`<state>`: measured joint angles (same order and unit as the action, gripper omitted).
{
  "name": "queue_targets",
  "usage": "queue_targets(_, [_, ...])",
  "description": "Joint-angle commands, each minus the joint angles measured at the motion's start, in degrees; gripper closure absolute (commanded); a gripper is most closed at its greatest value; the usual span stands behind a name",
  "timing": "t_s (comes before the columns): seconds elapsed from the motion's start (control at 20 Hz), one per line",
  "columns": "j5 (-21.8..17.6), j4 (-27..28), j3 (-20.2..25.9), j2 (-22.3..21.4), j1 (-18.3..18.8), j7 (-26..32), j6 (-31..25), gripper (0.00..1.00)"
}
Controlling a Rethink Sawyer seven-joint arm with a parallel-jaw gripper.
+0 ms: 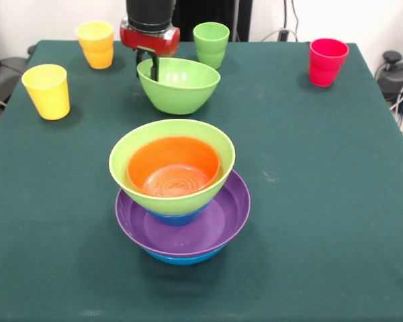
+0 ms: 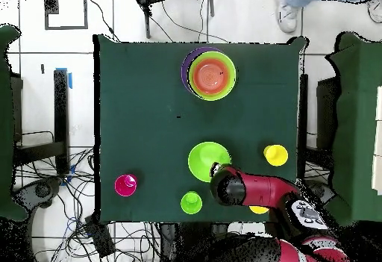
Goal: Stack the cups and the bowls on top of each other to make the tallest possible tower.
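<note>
Nearest the camera stands the tower (image 1: pixel 181 201): a large blue bowl (image 1: pixel 185 257) at the bottom, the wide purple bowl (image 1: pixel 218 221) in it, a small blue bowl (image 1: pixel 176 217) peeking out above that, then a large light green bowl (image 1: pixel 148 188) with the small orange bowl (image 1: pixel 148 164) nested inside. It sits close to the table's (image 1: pixel 309 201) near edge, with bare cloth on both sides.

Behind it, past a strip of open cloth, the second large light green bowl (image 1: pixel 181 90) stands alone and upright. The gripper (image 1: pixel 150 64) is at this bowl's far-left rim; one dark finger (image 1: pixel 154 67) reaches down inside the wall and the other appears to be outside, so the fingers look narrow, straddling the rim. Whether they are actually pinching it I cannot tell.

Judging by this, the step in hand is picking up the loose green bowl. The next move would call for a firm rim grip, a lift high enough to clear the tower's top, and a level release over the orange bowl.

Farther back are the cups: yellow cup (image 1: pixel 47 90) at the left, orange-yellow cup (image 1: pixel 96 44) and light green cup (image 1: pixel 211 43) flanking the gripper, red cup (image 1: pixel 327 62) far right. The light green cup stands just beside the bowl, so a sideways swing could clip it.
</note>
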<state>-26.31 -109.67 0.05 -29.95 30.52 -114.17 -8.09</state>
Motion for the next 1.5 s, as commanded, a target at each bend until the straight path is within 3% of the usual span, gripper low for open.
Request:
queue_targets(0.05, [0.7,4.6,7.0,2.9,0.7,0.1,-5.9,1.00])
queue_targets(0.55, [4.4,4.6,11.9,-5.1,2.8,2.5,-14.8,1.00])
queue_targets(1.5, [5.8,10.5,17.3,-5.9,5.1,4.7,-24.0,1.00])
